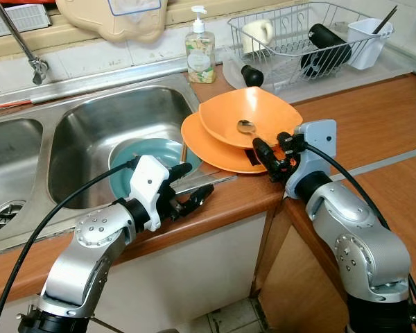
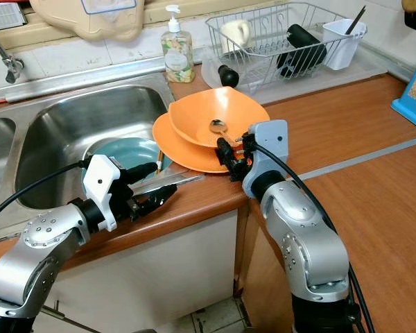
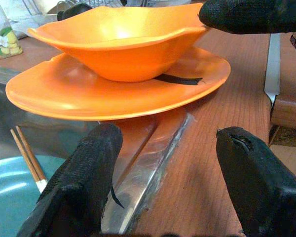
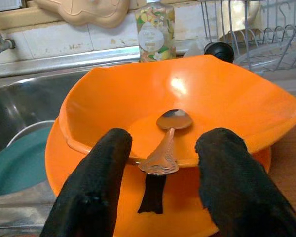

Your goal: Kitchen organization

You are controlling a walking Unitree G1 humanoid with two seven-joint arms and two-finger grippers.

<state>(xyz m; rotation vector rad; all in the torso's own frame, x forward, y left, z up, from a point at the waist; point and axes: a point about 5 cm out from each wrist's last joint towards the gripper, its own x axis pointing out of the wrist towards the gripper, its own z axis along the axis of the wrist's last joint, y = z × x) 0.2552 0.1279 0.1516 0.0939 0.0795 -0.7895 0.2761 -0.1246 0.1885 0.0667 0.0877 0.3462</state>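
The right claw point(image 4: 160, 192) is spread at the near rim of the orange bowl point(image 1: 253, 118), astride the spoon point(image 4: 166, 143) inside. The bowl sits on an orange plate point(image 1: 215, 149) on the bench point(image 1: 374, 118). The left claw point(image 1: 194, 187), also spread, hovers beside the sink point(image 1: 90, 132).

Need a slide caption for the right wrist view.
Open right gripper poised at the spoon handle in the orange bowl.

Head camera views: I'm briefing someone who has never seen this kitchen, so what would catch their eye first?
The orange bowl with a spoon in it, stacked on an orange plate at the counter edge beside the sink, stands out first. The right gripper is open right at the bowl's near rim, and the left gripper is open, facing the plate. A teal plate lies in the sink basin.
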